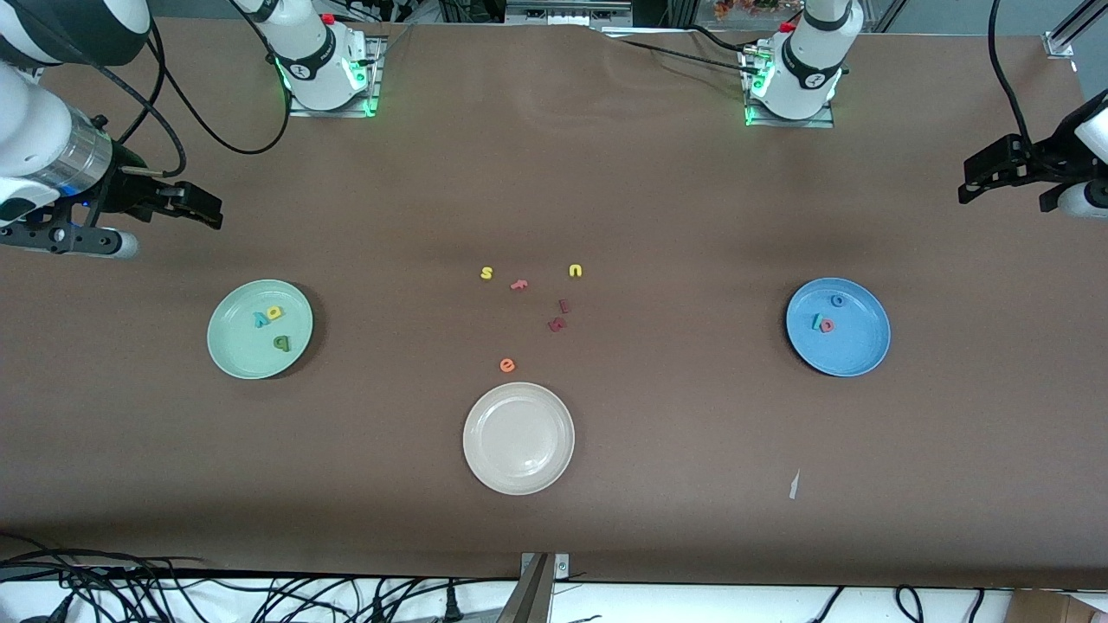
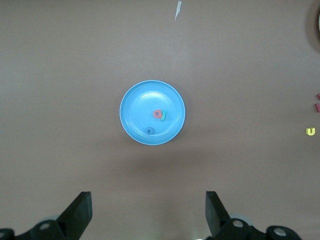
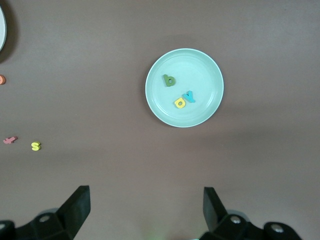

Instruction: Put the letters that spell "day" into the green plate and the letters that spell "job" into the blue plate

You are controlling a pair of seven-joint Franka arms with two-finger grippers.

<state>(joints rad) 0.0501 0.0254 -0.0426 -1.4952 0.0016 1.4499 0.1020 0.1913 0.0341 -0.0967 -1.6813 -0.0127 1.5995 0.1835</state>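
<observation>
Nearest the camera, a round cream-white plate [image 1: 518,439] is sitting on the brown tabletop [image 1: 675,199]. Three small foam letters, yellow, dark green and teal [image 1: 271,326], are lying in the round mint-green plate [image 1: 227,350]; a blue ring, salmon-red and teal letters [image 1: 827,317] are lying in the round blue plate [image 1: 857,355]. Left end effector [image 2: 148,212] and right end effector [image 3: 146,212] are hanging open, empty, above the tabletop.
</observation>
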